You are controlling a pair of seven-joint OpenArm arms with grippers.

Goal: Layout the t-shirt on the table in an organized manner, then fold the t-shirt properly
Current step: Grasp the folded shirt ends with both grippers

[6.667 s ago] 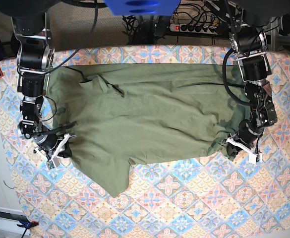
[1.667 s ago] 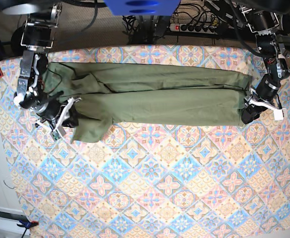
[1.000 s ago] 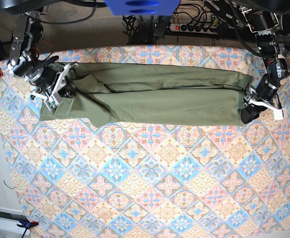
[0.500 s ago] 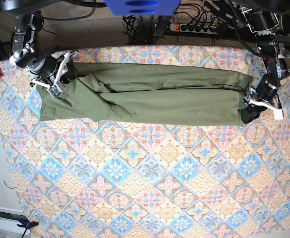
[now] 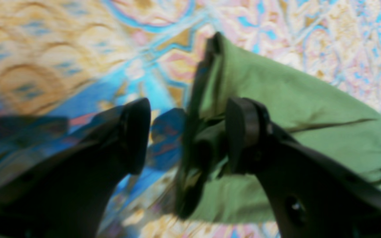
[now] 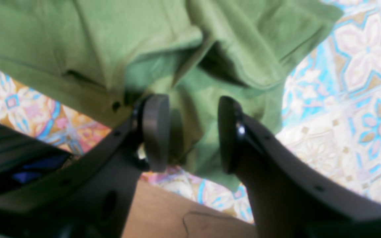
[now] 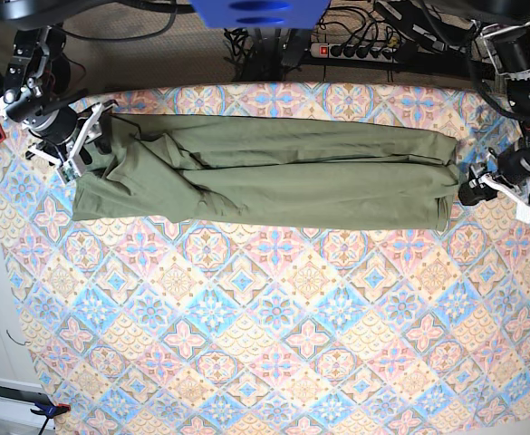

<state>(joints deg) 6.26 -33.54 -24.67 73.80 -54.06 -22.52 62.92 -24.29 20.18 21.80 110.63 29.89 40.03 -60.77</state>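
Two grippers flank the t-shirt (image 7: pixel 274 177), a long folded band across the far half of the table (image 7: pixel 274 362): the left gripper (image 5: pixel 185 132) spread at its end, the right gripper (image 6: pixel 190 132) spread over its bunched edge.

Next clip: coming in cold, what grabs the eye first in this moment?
The olive-green cotton t-shirt, folded into a long band, stretches across the far part of the pink, blue and cream tile-patterned table. An open gripper sits at each end: the left gripper just off the band's end, its jaws apart over the cloth, and the right gripper over the bunched end, jaws straddling fabric without pinching it.
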